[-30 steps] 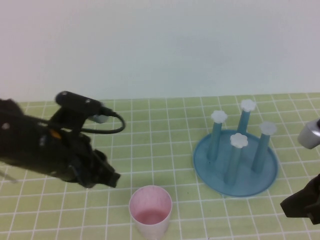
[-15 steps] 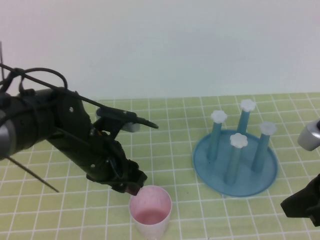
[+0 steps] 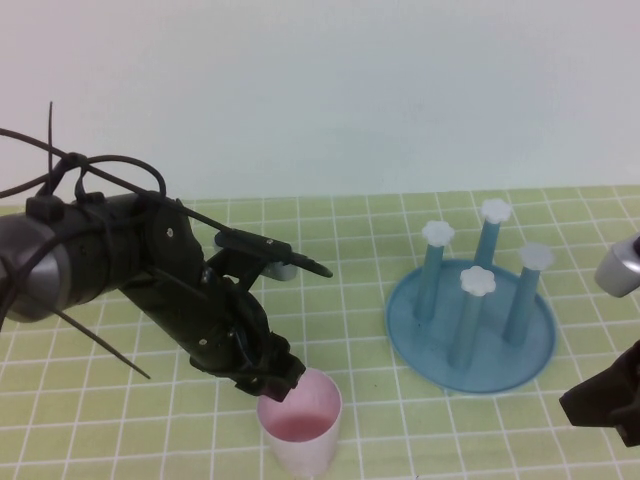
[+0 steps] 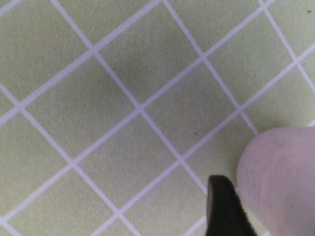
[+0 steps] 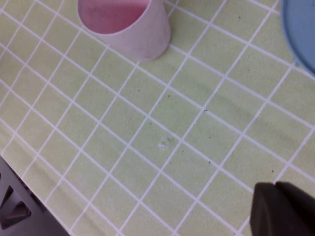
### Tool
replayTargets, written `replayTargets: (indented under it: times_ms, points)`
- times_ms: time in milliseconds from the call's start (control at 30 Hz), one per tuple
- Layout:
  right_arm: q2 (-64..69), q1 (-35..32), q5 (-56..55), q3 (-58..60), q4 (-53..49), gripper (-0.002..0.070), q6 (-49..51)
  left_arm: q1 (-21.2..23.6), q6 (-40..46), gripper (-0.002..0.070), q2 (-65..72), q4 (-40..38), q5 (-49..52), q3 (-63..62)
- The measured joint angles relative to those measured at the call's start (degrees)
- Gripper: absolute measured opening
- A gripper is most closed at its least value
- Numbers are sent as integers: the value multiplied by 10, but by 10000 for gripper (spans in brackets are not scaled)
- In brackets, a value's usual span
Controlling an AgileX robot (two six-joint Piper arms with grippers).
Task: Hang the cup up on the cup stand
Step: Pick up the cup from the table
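The pale pink cup [image 3: 300,425] stands upright on the green grid mat near the front edge, with its open mouth up. My left gripper [image 3: 280,378] is open, down at the cup's left rim. In the left wrist view one black finger [image 4: 224,206] sits just outside the cup's wall [image 4: 283,177]; the other finger is out of the picture. The blue cup stand [image 3: 520,365], with its white-capped pegs, stands to the right with nothing on it. My right gripper [image 3: 570,405] is shut and empty at the front right, its tips [image 5: 278,189] above bare mat. The right wrist view also shows the cup [image 5: 125,22] and the stand's rim [image 5: 300,29].
A plain white wall stands behind the mat. Black cables loop off the left arm at the far left [image 3: 60,165]. A silver cylinder [image 3: 620,268] pokes in at the right edge. The mat's dark front edge [image 5: 15,206] shows in the right wrist view.
My left arm swung in from the left and dropped to the cup's rim, and its jaws spread. The cup, the stand and the right arm stayed put.
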Motion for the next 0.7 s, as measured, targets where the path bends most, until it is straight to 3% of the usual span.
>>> replayTargets:
  times_ms: [233,367,433,700]
  points:
    - [0,0,-4,0,0,-2,-3,0,1,253,8,-4,-18,0]
    - [0,0,-4,0,0,-2,-3,0,5,85,8,-3,-11,0]
    - [0,0,-4,0,0,-2,-3,0,7,39,8,-6,-3,0]
    - [0,6,-6,0,26,-2,-125,0,60,12,8,-85,48,-26]
